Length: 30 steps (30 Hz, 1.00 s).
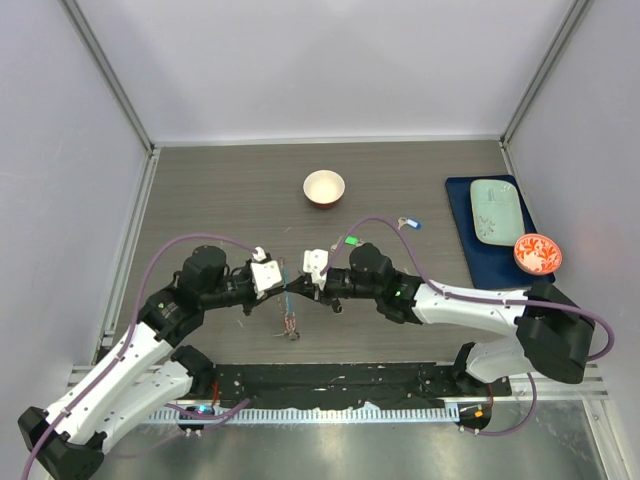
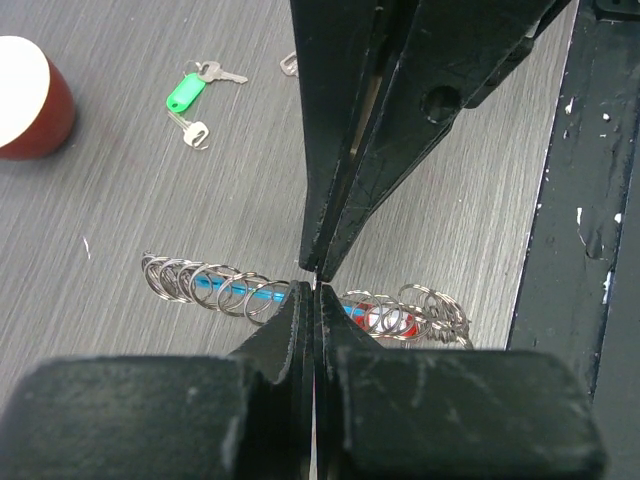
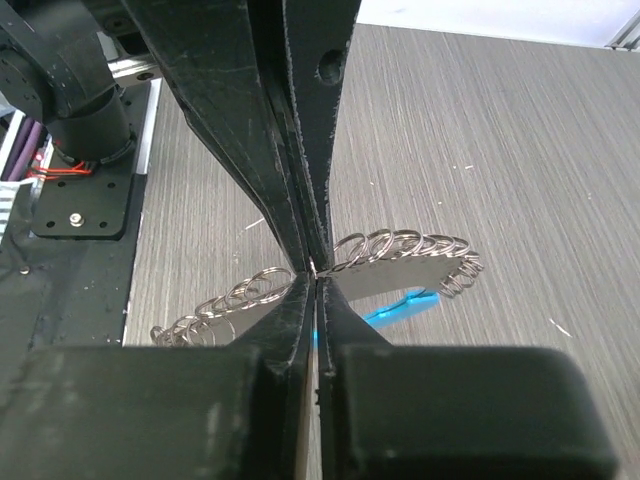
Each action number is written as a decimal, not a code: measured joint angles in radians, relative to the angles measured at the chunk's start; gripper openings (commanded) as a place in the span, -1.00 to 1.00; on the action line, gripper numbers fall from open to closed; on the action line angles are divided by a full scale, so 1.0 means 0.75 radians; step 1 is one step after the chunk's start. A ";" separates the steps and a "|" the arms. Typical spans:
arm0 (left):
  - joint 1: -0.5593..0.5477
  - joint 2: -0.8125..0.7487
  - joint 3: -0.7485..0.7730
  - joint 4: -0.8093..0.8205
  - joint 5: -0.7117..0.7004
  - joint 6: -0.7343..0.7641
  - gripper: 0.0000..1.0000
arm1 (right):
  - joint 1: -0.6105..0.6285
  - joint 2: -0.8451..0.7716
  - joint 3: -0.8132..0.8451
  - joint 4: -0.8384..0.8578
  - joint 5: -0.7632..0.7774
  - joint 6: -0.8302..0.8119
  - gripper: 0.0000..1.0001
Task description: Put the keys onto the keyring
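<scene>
Landmark for all positions: white bowl (image 1: pixel 324 187).

- Keyring (image 3: pixel 400 243): a string of small overlapping silver loops with a bright blue tag (image 3: pixel 400 308). It sits on the near side of the bowl, a little to its left, strung between the two arms above the table (image 1: pixel 220 190).
- Left gripper (image 2: pixel 313 283): jaws fully together, pinching the ring's thin wire at the very fingertips. Loops trail off to both sides of the pinch.
- Right gripper (image 3: pixel 313 270): jaws also closed tip to tip on the wire, with no gap visible. It faces the left one from the opposite side.
- Reading of the hold: two pinches close together on one wire look like a way to fix the ring on both sides of one spot, probably to work its ends apart so a key can go on. No opening is visible, so this is a judgement only.
- Green-tagged key (image 2: pixel 185 95): flat on the table, near side of the bowl and slightly right, apart from both grippers and untouched.
- Blue-tagged key (image 1: pixel 408 224): further right of the bowl, also loose.
- A red tag (image 2: pixel 385 318) shows among the loops. I cannot tell whether its key is threaded on.
- Both grippers are occupied, so one must let go to fetch a key.
</scene>
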 measured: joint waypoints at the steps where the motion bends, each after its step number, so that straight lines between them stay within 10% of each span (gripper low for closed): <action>1: 0.001 0.000 0.000 -0.001 -0.003 -0.002 -1.00 | 0.001 0.001 0.000 0.000 0.002 -0.003 -0.99; 6: 0.003 0.002 0.000 0.005 -0.022 -0.064 -0.95 | 0.017 0.003 0.000 0.000 0.045 -0.013 -0.99; 13: 0.003 -0.009 0.000 0.055 -0.170 -0.418 -0.09 | 0.073 0.001 -0.019 0.022 0.263 -0.052 -0.99; 18: 0.002 -0.108 -0.006 0.112 -0.249 -0.675 0.18 | 0.102 0.001 -0.058 0.034 0.429 -0.077 -0.99; 30: 0.002 -0.010 -0.001 0.104 -0.315 -0.524 -0.08 | 0.104 -0.033 -0.078 0.047 0.475 -0.093 -0.99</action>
